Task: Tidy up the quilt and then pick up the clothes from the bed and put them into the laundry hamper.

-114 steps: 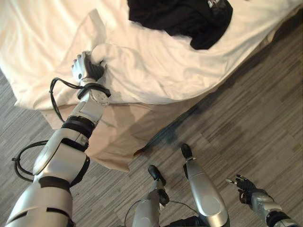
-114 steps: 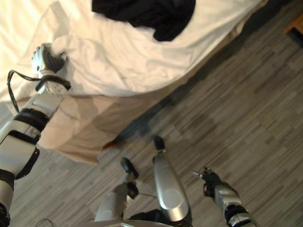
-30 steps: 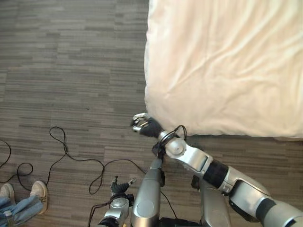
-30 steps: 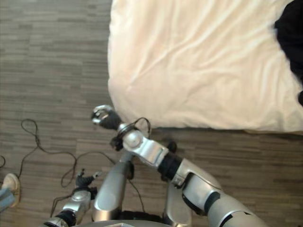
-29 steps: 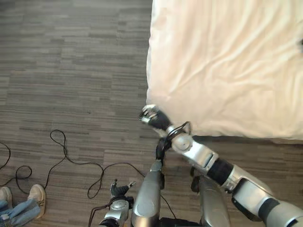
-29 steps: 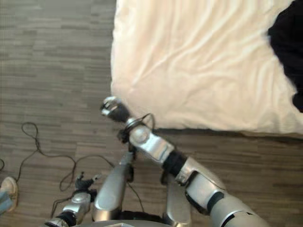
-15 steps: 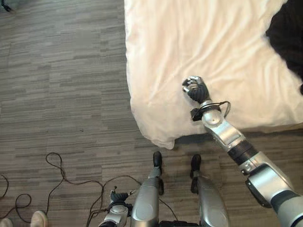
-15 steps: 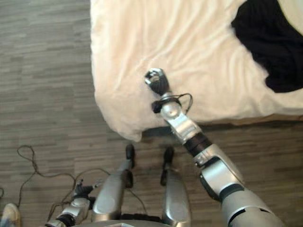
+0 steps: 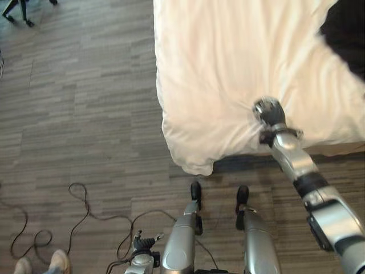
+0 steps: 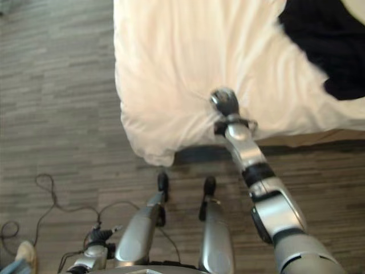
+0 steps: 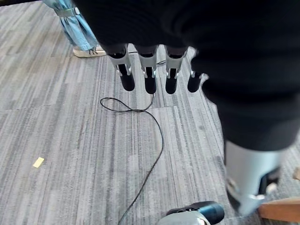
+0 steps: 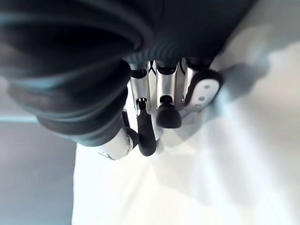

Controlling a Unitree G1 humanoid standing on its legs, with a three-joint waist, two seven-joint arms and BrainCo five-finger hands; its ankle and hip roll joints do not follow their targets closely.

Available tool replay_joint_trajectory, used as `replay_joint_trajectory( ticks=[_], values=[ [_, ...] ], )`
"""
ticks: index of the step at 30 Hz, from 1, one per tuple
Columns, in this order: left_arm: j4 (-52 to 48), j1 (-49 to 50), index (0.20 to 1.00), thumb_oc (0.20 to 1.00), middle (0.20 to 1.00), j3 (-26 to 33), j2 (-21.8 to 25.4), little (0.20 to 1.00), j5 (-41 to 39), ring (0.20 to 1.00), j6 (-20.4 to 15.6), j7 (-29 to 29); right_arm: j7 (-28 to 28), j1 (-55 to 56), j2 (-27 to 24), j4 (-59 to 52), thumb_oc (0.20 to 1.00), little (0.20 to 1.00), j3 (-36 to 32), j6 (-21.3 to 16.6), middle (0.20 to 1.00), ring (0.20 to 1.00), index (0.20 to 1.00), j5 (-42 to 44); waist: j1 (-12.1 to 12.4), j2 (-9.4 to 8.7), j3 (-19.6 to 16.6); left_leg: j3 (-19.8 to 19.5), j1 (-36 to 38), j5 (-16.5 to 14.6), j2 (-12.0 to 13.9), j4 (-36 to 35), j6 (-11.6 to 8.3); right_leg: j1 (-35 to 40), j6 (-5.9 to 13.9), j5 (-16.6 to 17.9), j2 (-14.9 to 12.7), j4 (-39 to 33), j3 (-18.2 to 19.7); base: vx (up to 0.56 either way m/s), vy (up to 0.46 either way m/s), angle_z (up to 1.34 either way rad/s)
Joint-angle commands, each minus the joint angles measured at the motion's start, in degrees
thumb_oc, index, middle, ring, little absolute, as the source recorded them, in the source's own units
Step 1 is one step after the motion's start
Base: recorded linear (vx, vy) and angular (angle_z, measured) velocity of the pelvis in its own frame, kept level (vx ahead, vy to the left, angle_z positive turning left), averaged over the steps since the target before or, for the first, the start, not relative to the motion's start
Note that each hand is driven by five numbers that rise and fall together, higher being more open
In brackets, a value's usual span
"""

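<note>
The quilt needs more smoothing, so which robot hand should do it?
Probably the right hand: it is already on the white quilt near the bed's edge. The left hand hangs low over the floor.

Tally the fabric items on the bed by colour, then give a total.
White: 1, the rumpled white quilt, bunched in the right hand.
Black: 1, the black clothes heap at the bed's far right.
Total: 2.

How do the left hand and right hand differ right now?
The right hand is up on the white quilt, fingers curled into the cloth; the left hand hangs low over the wood floor, fingers straight and holding nothing. Both have silver, dark-tipped fingers.
</note>
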Motion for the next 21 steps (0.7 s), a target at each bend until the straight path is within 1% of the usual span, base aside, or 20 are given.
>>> replay_joint_trajectory(
  ticks=[1,2,3,4,5,6,7,8,10,11,12,13,14,15,16,17,18,19,20,21],
  values=[
    [1.11,1.46,1.000,1.000,1.000,2.46,0.69,1.000,4.58,1.000,-0.37,3.36,0.00,18.70,0.52,13.09,0.200,0.200,-1.08,3.51,0.200,0.200,0.200,2.91,-2.42,-2.85,6.34,-1.52,6.09,-7.65,0.60,2.63,0.22,15.50,6.36,4.21,-1.97,-15.42,-0.53,0.03,0.073,0.07],
    [1.33,1.94,1.000,1.000,1.000,2.91,0.52,1.000,4.79,1.000,0.06,3.62,0.67,22.81,1.70,14.38,0.200,0.200,-2.05,3.01,0.200,0.200,0.200,0.86,-3.18,-3.49,4.62,-1.21,7.70,-8.11,0.54,2.45,0.37,17.02,6.63,4.26,-1.90,-15.66,-0.25,0.03,0.101,0.03],
    [1.49,2.11,1.000,1.000,1.000,3.24,0.33,1.000,5.53,1.000,0.26,3.95,0.93,25.46,2.48,15.66,0.200,0.200,-2.27,3.82,0.200,0.200,0.200,-1.89,-3.84,-4.13,2.74,-1.00,8.73,-8.33,0.45,2.23,0.56,17.95,6.93,4.51,-1.90,-15.88,0.03,0.05,0.082,-0.12],
    [1.56,2.14,1.000,1.000,1.000,3.29,0.29,1.000,5.95,1.000,0.39,4.04,1.09,26.07,2.81,16.30,0.200,0.200,-2.24,3.92,0.200,0.200,0.200,-2.89,-3.98,-4.25,2.22,-0.96,9.13,-8.40,0.41,2.11,0.64,18.30,7.01,4.55,-1.88,-15.93,0.10,0.04,0.093,-0.32],
    [1.91,1.89,1.000,1.000,1.000,3.34,0.07,1.000,7.24,1.000,0.90,4.46,0.88,27.66,4.28,19.52,0.693,0.693,-1.51,5.17,0.693,0.693,0.693,-7.20,-4.44,-4.66,0.19,-0.87,10.73,-8.59,0.27,1.52,0.95,19.58,7.30,4.74,-1.74,-16.09,0.45,0.02,0.067,-0.36],
    [2.00,1.83,1.000,1.000,1.000,3.25,0.03,1.000,7.37,1.000,0.97,4.57,0.60,27.83,4.62,20.30,1.000,1.000,-1.29,5.34,1.000,1.000,1.000,-7.70,-4.50,-4.73,-0.14,-0.88,11.04,-8.62,0.26,1.40,1.00,19.81,7.34,4.76,-1.72,-16.08,0.51,0.04,0.074,-0.42],
    [2.38,1.65,1.000,1.000,1.000,2.88,-0.13,1.000,7.86,1.000,1.19,4.94,0.12,28.28,5.70,22.93,1.000,1.000,-0.71,5.75,1.000,1.000,1.000,-8.26,-4.62,-4.91,-1.14,-0.95,12.01,-8.78,0.26,1.11,1.16,20.48,7.46,4.79,-1.65,-15.97,0.67,0.11,0.026,-0.29],
    [3.87,1.23,1.000,1.000,1.000,2.58,-0.66,1.000,10.93,1.000,1.10,5.56,0.09,29.19,7.85,28.09,1.000,1.000,-0.17,7.36,1.000,1.000,1.000,-5.57,-4.79,-5.20,-3.07,-1.33,13.83,-9.24,0.16,0.95,1.70,21.89,7.64,4.95,-1.48,-15.66,1.19,0.15,0.024,-0.16],
    [4.98,1.15,1.000,1.000,1.000,1.81,-1.04,1.000,15.64,1.000,1.57,6.00,-1.33,30.19,9.81,31.18,1.000,1.000,-1.35,9.74,1.000,1.000,1.000,-2.30,-5.36,-5.17,-4.72,-1.44,15.32,-10.13,-0.20,1.31,2.45,22.98,7.86,4.82,-1.71,-15.13,2.54,0.14,0.039,0.09],
    [5.39,1.14,1.000,1.000,1.000,1.31,-1.11,1.000,16.76,1.000,2.21,5.86,-1.75,30.73,10.29,32.17,1.000,1.000,-2.16,10.03,1.000,1.000,1.000,-1.56,-5.82,-5.01,-5.22,-1.42,15.70,-10.67,-0.46,1.71,2.81,23.24,7.97,4.81,-1.81,-14.88,3.32,0.08,0.073,0.10],
    [5.82,1.04,1.000,1.000,1.000,0.87,-1.22,1.000,18.09,1.000,3.41,5.72,-2.60,31.15,10.59,32.95,1.000,1.000,-2.94,10.50,1.000,1.000,1.000,1.48,-6.44,-4.78,-5.52,-1.13,16.15,-11.40,-0.80,2.14,3.26,23.35,8.10,4.80,-1.84,-14.73,4.15,0.04,0.082,0.08],
    [6.15,1.17,1.000,1.000,1.000,0.78,-1.28,1.000,18.25,1.000,4.14,5.61,-2.98,31.67,10.69,33.10,1.000,1.000,-4.12,10.48,1.000,1.000,1.000,2.58,-7.11,-4.67,-5.55,-0.48,16.41,-11.96,-1.08,2.51,3.51,23.16,8.46,5.31,-2.07,-15.13,4.71,-0.01,0.093,0.07],
    [6.60,1.15,1.000,1.000,1.000,0.84,-1.34,1.000,18.84,1.000,5.09,5.38,-3.74,32.04,10.69,33.26,1.000,1.000,-5.42,10.33,1.000,1.000,1.000,4.26,-8.00,-4.55,-5.54,0.61,16.79,-12.36,-1.18,2.58,3.60,22.54,9.04,6.26,-2.40,-15.76,5.27,-0.10,0.110,0.06],
    [7.01,1.01,1.000,1.000,1.000,0.76,-1.47,1.000,19.58,1.000,5.79,5.48,-3.35,32.52,10.71,33.16,1.000,1.000,-6.62,10.31,1.000,1.000,1.000,3.15,-9.14,-4.48,-5.19,2.22,17.62,-12.79,-1.08,2.29,3.48,21.56,9.91,7.76,-2.79,-16.70,5.64,-0.12,0.088,-0.05],
    [7.09,0.94,1.000,1.000,1.000,0.81,-1.48,1.000,20.69,1.000,6.13,5.31,-3.57,32.65,10.71,33.15,1.000,1.000,-6.94,10.37,1.000,1.000,1.000,3.61,-9.45,-4.51,-5.28,2.71,17.62,-12.69,-1.06,2.09,3.40,20.93,10.13,8.29,-2.94,-16.97,5.72,-0.22,0.090,-0.72],
    [7.75,0.74,1.000,1.000,1.000,0.96,-1.63,1.000,22.44,1.000,6.94,5.96,-3.39,33.61,10.84,33.29,1.000,1.000,-8.41,10.90,1.000,1.000,1.000,4.02,-10.62,-4.51,-4.97,6.63,18.90,-12.66,-0.42,1.06,2.88,19.24,11.39,10.35,-3.81,-18.07,3.65,-0.24,0.030,-0.95],
    [8.09,0.72,1.000,1.000,1.000,1.54,-1.76,1.000,21.22,1.000,7.56,7.15,-2.74,34.04,11.41,33.70,1.000,1.000,-8.89,11.54,1.000,1.000,1.000,4.26,-10.62,-4.78,-4.98,9.96,19.79,-12.44,0.23,0.70,2.41,18.05,12.08,11.65,-4.56,-18.18,0.90,-0.26,0.002,-1.28],
    [8.44,0.71,1.000,1.000,1.000,1.96,-1.73,1.000,19.65,1.000,7.97,7.70,-1.86,34.36,12.09,34.49,1.000,1.000,-9.20,11.08,1.000,1.000,1.000,3.19,-10.62,-5.00,-5.05,11.82,20.31,-12.41,0.77,0.61,2.17,17.07,12.21,12.24,-5.08,-17.32,-1.13,-0.22,-0.075,-1.10],
    [9.05,0.66,1.000,1.000,1.000,3.03,-1.71,1.000,18.19,1.000,8.29,8.40,-1.36,34.69,12.88,35.43,1.000,1.000,-9.58,10.66,1.000,1.000,1.000,4.30,-10.40,-5.36,-5.23,15.03,21.05,-12.40,1.51,0.62,2.00,16.26,12.29,12.47,-5.75,-15.82,-4.44,-0.16,-0.104,-2.23],
    [9.77,0.67,1.000,1.000,1.000,4.35,-1.93,1.000,16.82,1.000,8.60,9.21,-0.41,35.07,13.76,36.30,1.000,1.000,-9.77,9.94,1.000,1.000,1.000,5.10,-9.80,-5.34,-5.56,17.92,22.25,-13.85,2.52,0.91,1.85,16.40,12.74,11.45,-6.47,-13.57,-8.48,-0.17,-0.117,-2.49]
  ],
)
